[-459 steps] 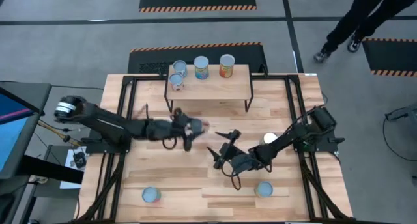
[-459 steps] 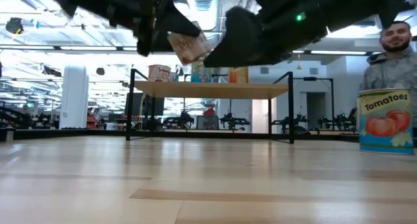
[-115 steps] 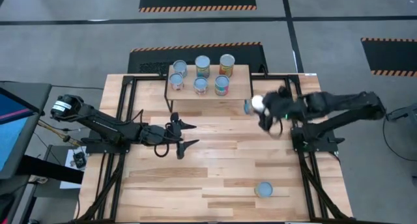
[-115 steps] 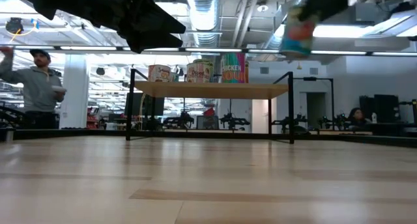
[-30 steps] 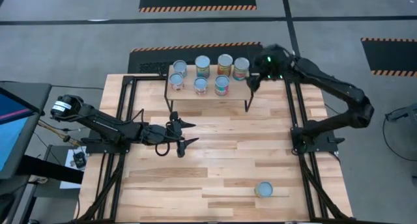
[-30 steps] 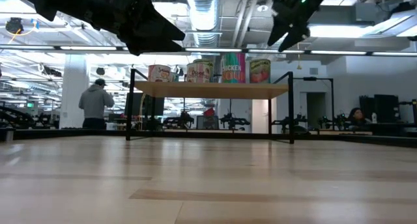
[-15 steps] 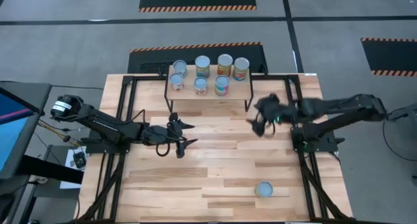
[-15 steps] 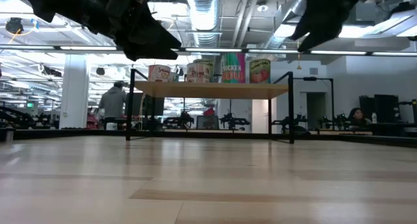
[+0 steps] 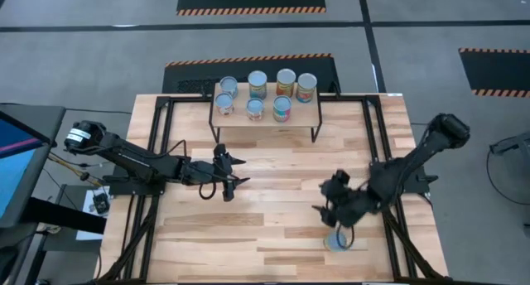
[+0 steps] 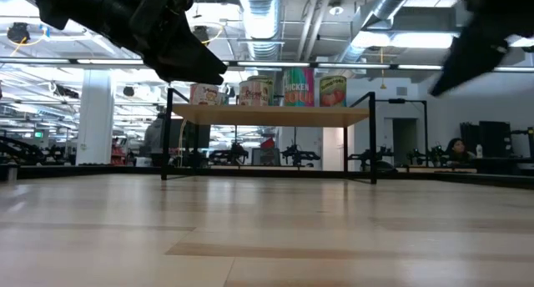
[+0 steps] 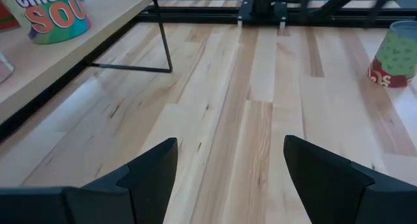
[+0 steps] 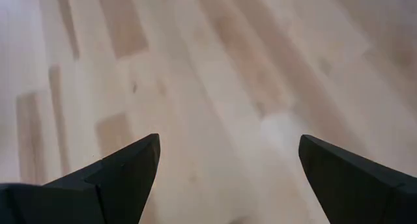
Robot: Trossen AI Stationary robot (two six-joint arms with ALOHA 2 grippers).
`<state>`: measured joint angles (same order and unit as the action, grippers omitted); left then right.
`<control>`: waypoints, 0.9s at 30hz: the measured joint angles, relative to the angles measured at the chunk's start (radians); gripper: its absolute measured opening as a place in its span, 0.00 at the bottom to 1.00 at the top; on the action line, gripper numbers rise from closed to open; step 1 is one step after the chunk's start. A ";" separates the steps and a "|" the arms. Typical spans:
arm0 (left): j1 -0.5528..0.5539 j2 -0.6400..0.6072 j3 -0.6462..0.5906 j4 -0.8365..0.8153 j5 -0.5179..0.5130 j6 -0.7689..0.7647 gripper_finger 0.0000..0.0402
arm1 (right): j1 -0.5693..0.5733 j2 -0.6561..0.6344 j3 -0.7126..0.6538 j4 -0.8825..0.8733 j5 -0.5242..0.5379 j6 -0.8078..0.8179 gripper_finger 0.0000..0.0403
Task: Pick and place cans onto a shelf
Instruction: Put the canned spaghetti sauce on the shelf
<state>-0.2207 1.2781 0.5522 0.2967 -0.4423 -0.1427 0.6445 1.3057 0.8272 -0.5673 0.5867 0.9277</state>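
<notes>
The shelf (image 9: 267,113) stands at the table's far middle on thin black legs, with several cans on it, among them one at its right end (image 9: 306,87). The cans also show in the low view (image 10: 332,91). One can (image 9: 336,242) stands on the table near the front right, and also shows in the left wrist view (image 11: 394,58). My right gripper (image 9: 330,215) is open and empty just on the far side of that can, over bare wood (image 12: 228,165). My left gripper (image 9: 235,174) is open and empty, left of the table's middle.
Black rails (image 9: 166,136) run along the table's left and right sides. A person stands in the room behind the shelf (image 10: 157,141). The shelf's leg (image 11: 163,35) and a soup can (image 11: 49,15) show in the left wrist view.
My right gripper has gone from the shelf's right end toward the table's near edge and down, to the single can at the front right. The cans on the shelf have stayed put.
</notes>
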 joint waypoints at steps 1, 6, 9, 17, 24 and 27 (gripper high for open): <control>0.000 0.000 0.000 -0.002 -0.001 -0.001 0.67 | 0.026 0.025 0.000 0.001 0.001 0.030 0.96; 0.003 0.000 0.000 -0.001 -0.037 0.004 0.67 | 0.128 0.122 0.024 -0.002 -0.044 0.186 0.96; 0.021 0.000 0.000 0.002 -0.037 0.015 0.67 | 0.183 0.155 0.060 -0.003 -0.068 0.253 0.96; 0.090 0.000 0.000 0.019 -0.006 0.026 0.67 | 0.290 0.171 0.155 -0.024 -0.065 0.341 0.96; 0.123 0.000 0.000 0.059 0.021 0.067 0.67 | 0.350 0.208 0.183 -0.163 -0.123 0.342 0.96; 0.124 0.000 0.000 0.081 0.046 0.073 0.67 | 0.348 0.200 0.183 -0.160 -0.154 0.384 0.96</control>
<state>-0.0971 1.2781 0.5522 0.3777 -0.3967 -0.0694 0.9928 1.5059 1.0107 -0.7274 0.4330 1.3116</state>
